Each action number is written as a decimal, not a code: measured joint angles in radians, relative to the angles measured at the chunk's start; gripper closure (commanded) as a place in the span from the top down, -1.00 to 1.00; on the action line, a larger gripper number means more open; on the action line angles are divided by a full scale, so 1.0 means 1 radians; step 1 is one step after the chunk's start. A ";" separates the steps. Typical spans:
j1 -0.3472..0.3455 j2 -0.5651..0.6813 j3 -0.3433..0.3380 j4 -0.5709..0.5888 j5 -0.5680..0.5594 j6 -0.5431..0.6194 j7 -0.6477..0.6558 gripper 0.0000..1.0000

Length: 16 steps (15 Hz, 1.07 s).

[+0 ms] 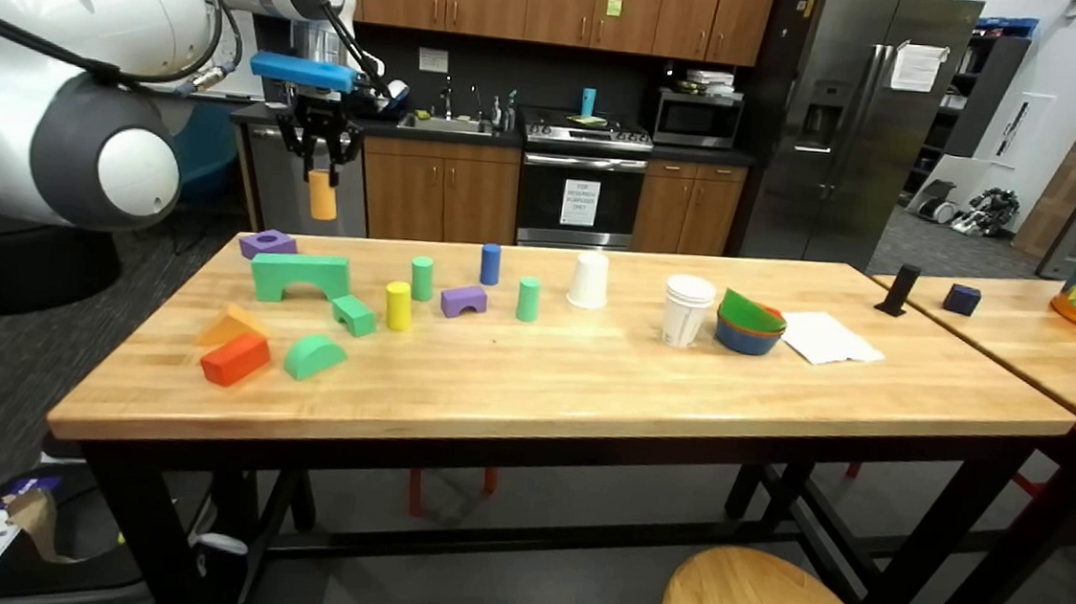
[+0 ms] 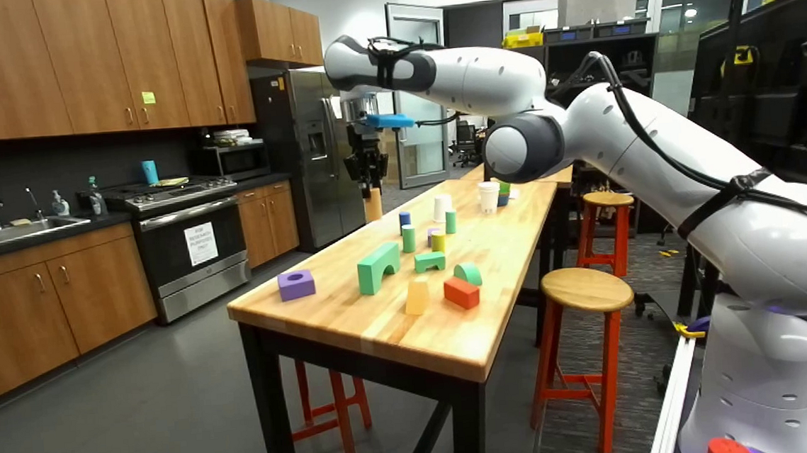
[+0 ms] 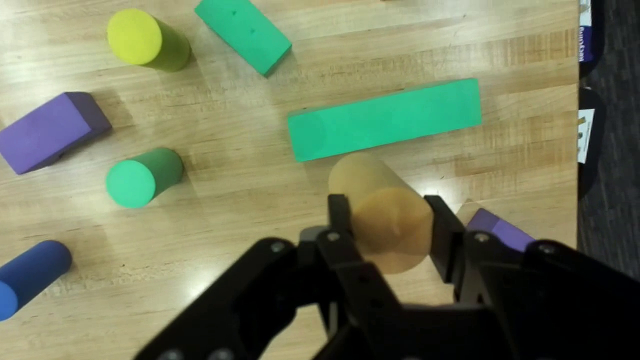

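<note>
In an exterior view, got an orange cylinder [image 1: 322, 196] pinched roughly upright in the black gripper [image 1: 322, 173], hanging in midair up by the far left corner of the wooden bench [image 1: 589, 383]. Can see a purple block with a hole [image 1: 265, 251] right by that corner, plus a big green arch [image 1: 300, 269] a bit nearer. Moving right along the top, spotting a yellow cylinder [image 1: 398, 307], a purple arch [image 1: 461, 298], a blue cylinder [image 1: 490, 266] fairly close to the far long edge, then an upside-down white cup [image 1: 588, 282], also toward that edge. In an exterior view, catching the same pinch, held clear of the wood and showing up beside the left long edge. Also looking at a light orange wedge [image 2: 418, 297] and a red block [image 2: 461, 293] toward the near short edge, a green half-round [image 2: 468, 274] just behind the red one, and a stool [image 2: 587, 290] off past the right long edge. In the wrist view, peering down past the gripper, seeing the cylinder squeezed from both sides, up above the bench and appearing between the big green arch and the purple block. Can only make out part of that block, tucked behind the black fingers [image 3: 445, 227]. Noticing the short edge running down the right, well apart from the blue cylinder over left.
</note>
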State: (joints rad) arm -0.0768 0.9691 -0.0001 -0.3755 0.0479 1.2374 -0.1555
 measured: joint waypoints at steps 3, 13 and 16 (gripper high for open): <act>0.018 0.008 0.000 0.000 -0.002 -0.026 -0.006 -0.70; 0.027 0.025 0.000 0.001 -0.008 -0.038 -0.013 -0.70; 0.029 0.027 0.000 0.001 -0.008 -0.039 -0.023 -0.70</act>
State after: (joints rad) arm -0.0479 0.9957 0.0000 -0.3750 0.0398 1.1979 -0.1786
